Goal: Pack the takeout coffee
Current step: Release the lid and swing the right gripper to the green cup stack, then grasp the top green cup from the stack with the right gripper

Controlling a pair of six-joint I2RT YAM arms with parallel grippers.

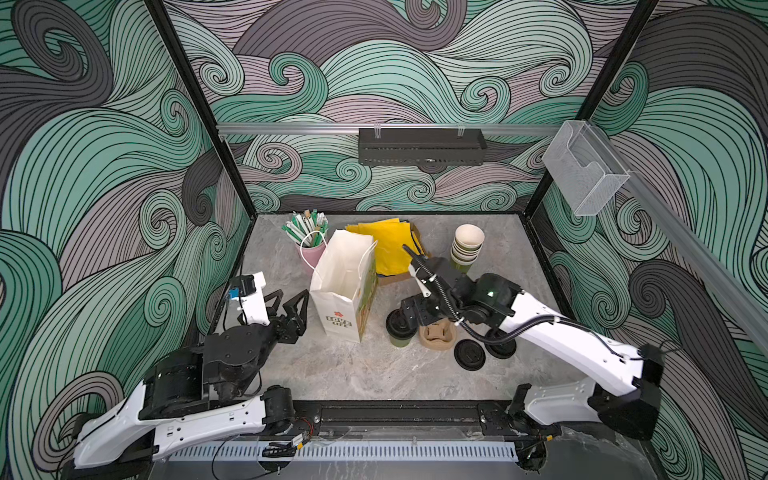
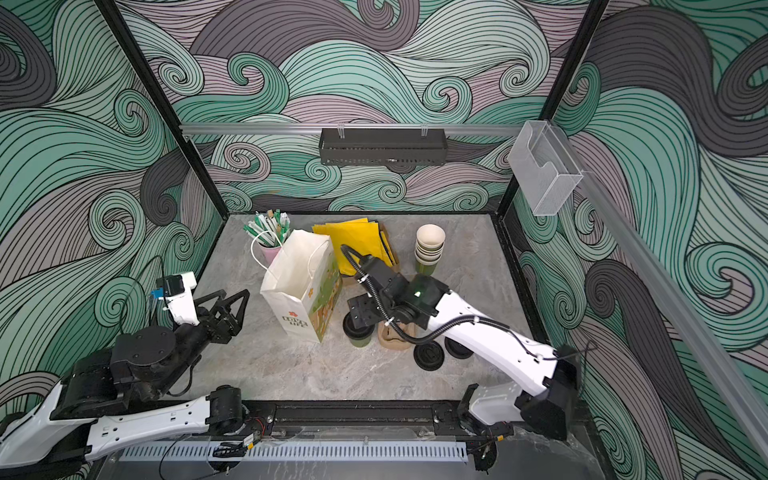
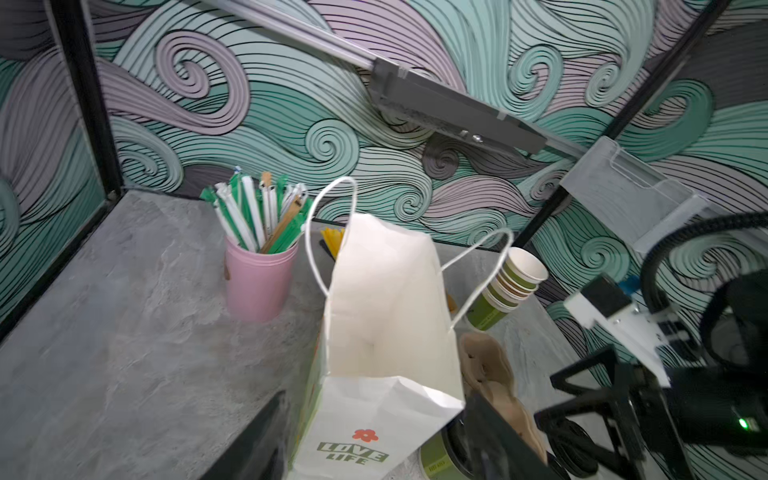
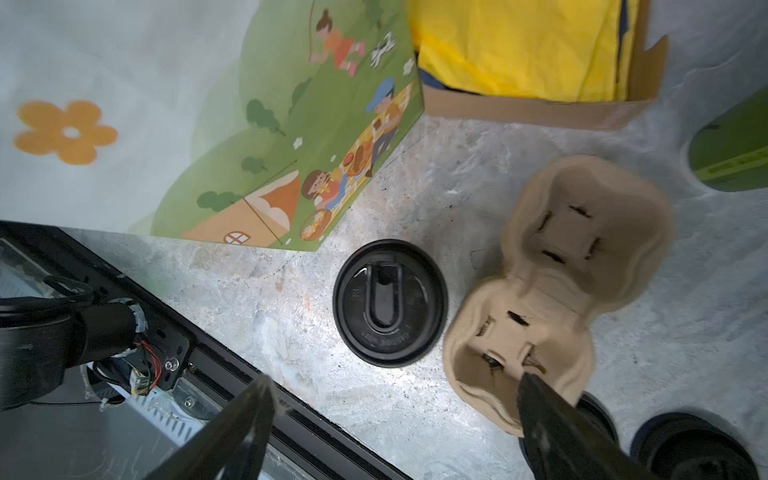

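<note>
Table [image 1: 374,374]: grey stone, swirl-patterned walls
Bag [image 1: 345,286]: upright, mouth open
Left gripper [image 1: 295,292]: spread, empty, beside bag
Right gripper [image 4: 395,380]: spread wide, empty, over coffee
Carrier [image 4: 552,291]: just beside coffee
Coffee [image 4: 390,303]: lidded, upright on table between bag and carrier

The takeout coffee [image 1: 400,334] is a small green paper cup capped with a round black sip lid [image 4: 390,302]. It stands upright on the worktop [image 1: 365,374], near the picture-printed side of the open white paper bag [image 1: 336,311] and just beside the brown pulp cup carrier [image 1: 436,337]. Seen straight down from my right wrist, the lid hides the green wall (a U-shaped tab runs across its flat top). My right pincer [image 4: 395,380] hangs above it, jaws apart, gripping nothing.
</note>
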